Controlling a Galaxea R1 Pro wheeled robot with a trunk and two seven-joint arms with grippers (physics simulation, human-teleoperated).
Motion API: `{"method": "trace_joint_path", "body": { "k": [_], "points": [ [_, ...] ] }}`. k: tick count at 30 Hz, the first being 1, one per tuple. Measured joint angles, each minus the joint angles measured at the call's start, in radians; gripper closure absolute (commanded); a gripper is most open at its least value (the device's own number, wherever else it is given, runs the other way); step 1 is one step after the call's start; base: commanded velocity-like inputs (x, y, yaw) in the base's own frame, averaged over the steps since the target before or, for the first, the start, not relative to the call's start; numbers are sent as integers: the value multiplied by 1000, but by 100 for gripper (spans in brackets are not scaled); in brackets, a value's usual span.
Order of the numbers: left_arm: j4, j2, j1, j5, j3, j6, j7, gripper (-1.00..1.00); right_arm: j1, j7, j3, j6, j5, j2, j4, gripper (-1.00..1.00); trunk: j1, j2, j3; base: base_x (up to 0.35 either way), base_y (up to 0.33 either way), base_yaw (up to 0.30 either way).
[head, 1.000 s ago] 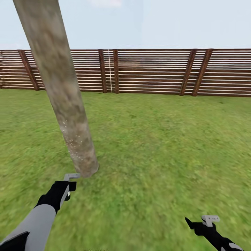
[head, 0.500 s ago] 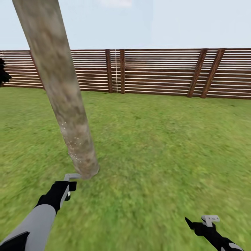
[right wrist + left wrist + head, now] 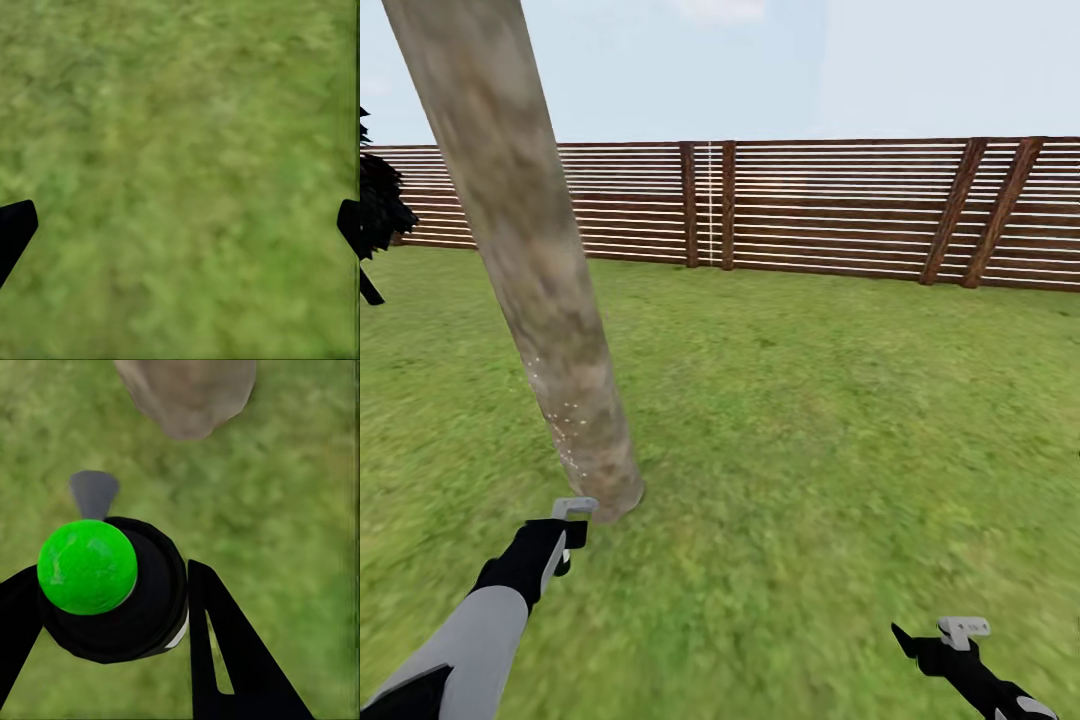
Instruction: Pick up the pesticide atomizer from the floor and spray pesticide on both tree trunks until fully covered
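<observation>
1. We stood on the lawn (image 3: 810, 420) of the garden, with the slatted fence (image 3: 840, 210) across the far side.
2. The leaning tree trunk (image 3: 530, 260) rose just ahead of our left arm, with pale specks low on its bark, which we took for spray.
3. Our left gripper (image 3: 560, 535) sat near the trunk's foot; our right gripper (image 3: 950, 640) hung well apart over bare grass.
4. In the left wrist view the pesticide atomizer (image 3: 112, 589) sat clamped between the dark fingers (image 3: 225, 652), a bright green ball on its top and a grey nozzle pointing toward the trunk base (image 3: 187, 394).
5. The head view hid the bottle behind the hand; the right wrist view showed the jaws spread wide, holding nothing.
6. We judged the risk thus: the specks covered only a low patch, so the upper trunk could go unsprayed if the nozzle were kept aimed so low.
</observation>
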Motion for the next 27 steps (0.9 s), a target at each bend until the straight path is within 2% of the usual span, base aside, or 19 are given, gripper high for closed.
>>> {"method": "trace_joint_path", "body": {
  "k": [16, 24, 27],
  "points": [
    [1, -2, 0, 0, 0, -2, 0, 100, 0, 1, 1, 0, 0, 1, 2, -100, 0, 0, 0, 11, -271, 263],
    [1, -2, 0, 0, -1, 0, -2, 100, 0, 1, 1, 0, 0, 1, 3, -100, 0, 0, 0, 59, -25, 277],
    [1, -3, 0, 0, -1, 1, -3, 100, 0, 1, 1, 0, 0, 1, 3, -100, 0, 0, 0, 159, -115, 96]
  ]
}}
